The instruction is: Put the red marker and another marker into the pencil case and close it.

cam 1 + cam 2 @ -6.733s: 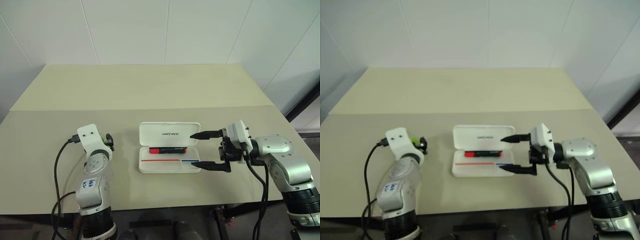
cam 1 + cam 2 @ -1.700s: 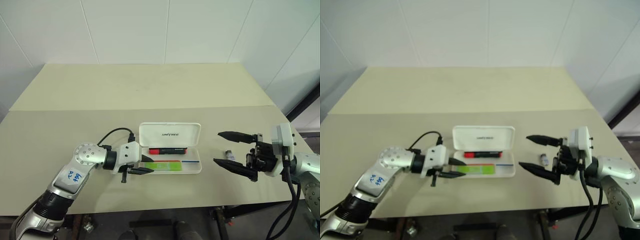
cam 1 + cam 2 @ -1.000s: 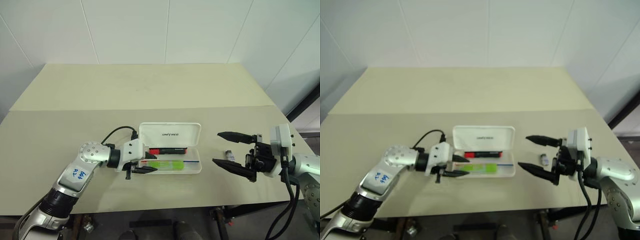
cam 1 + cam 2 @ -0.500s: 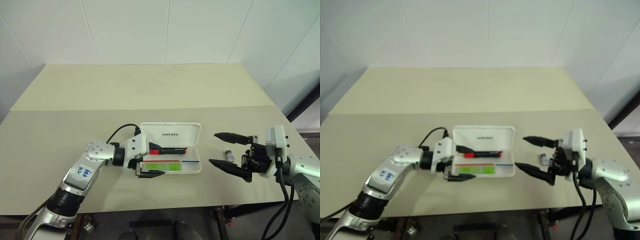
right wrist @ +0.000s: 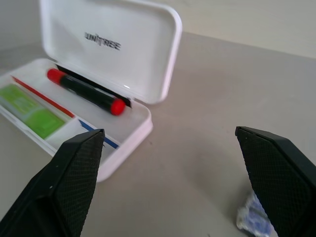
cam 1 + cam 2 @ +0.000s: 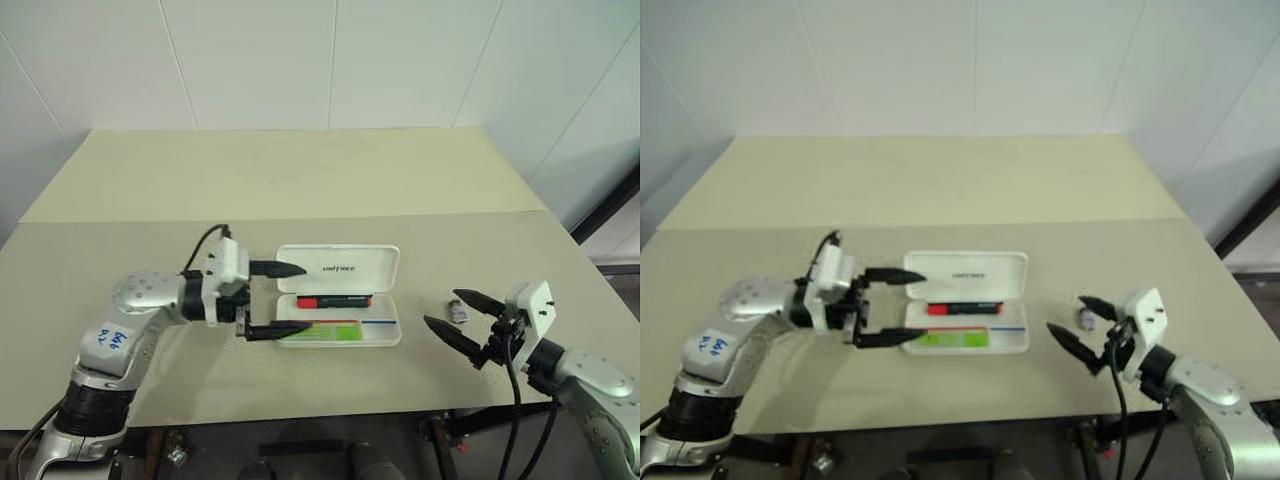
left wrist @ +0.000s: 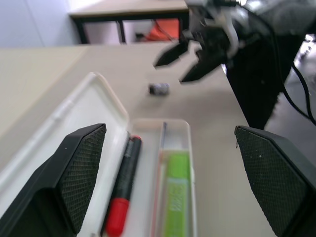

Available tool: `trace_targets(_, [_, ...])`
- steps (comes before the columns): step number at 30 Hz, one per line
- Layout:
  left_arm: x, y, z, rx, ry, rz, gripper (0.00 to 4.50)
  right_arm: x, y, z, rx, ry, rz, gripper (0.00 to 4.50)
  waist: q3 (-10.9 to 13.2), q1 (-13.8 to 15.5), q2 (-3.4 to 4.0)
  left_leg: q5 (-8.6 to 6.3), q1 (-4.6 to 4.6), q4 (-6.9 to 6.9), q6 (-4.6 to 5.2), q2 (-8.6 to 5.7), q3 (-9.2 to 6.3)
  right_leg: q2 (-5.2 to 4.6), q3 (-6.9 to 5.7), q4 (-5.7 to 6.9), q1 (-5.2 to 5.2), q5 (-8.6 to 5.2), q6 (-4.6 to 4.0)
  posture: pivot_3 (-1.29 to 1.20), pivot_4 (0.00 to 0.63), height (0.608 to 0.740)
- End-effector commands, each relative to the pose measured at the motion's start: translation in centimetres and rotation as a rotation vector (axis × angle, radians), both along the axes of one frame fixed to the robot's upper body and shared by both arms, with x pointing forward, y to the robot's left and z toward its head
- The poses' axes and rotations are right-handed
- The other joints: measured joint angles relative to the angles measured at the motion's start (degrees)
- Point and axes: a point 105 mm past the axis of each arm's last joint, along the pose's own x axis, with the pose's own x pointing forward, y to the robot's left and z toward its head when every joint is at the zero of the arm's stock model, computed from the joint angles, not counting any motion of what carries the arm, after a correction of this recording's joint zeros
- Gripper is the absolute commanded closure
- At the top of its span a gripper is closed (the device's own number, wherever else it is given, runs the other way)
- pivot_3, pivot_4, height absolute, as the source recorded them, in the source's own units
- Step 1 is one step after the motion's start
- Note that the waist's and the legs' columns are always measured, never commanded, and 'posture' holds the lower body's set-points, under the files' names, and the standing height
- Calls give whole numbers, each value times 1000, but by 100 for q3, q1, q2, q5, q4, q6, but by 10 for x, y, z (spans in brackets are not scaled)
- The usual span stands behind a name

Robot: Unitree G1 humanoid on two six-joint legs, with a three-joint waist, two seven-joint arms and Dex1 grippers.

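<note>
while both grippers (left, right) gape empty, the pencil case holds both markers.

L arm bent across, left gripper level, pointing toward R side, fingers spread wide, nothing held. R arm low, right gripper pointing back toward the L one, fingers also wide apart, empty.
</note>
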Motion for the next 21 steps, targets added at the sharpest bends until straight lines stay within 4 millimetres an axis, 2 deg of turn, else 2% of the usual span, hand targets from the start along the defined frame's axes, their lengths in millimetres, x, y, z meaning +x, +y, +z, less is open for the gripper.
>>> trace_targets(1, [-6,9,15,-12,-10,-40,26,4,-8,4,-5,-48,-77,0,0,-15,0,0,0,0,0,0,0,0,0,0,0,0,0,0,150,740])
trace_targets(7, [-5,17,19,17,-41,-42,26,19,-22,-10,-18,-40,-184,0,0,-11,0,0,-2,0,0,0,0,0,0,-1,0,-1,1,0,150,740])
trace_targets(16, [-3,17,23,28,-85,-40,26,35,-39,-33,-24,11,-290,0,0,-18,0,0,-1,-1,0,1,-1,0,-1,2,-1,5,14,0,150,740])
trace_targets(19, [-3,17,24,29,-96,-36,0,36,-35,-36,-3,25,-277,661,0,-24,0,0,-1,-2,0,1,0,0,-1,3,-2,6,14,0,150,740])
trace_targets(21, [-3,17,23,31,-104,-33,0,37,-32,-38,-8,26,-274,1343,0,-25,1,0,0,-2,0,1,-1,1,-1,4,-2,7,16,0,150,740])
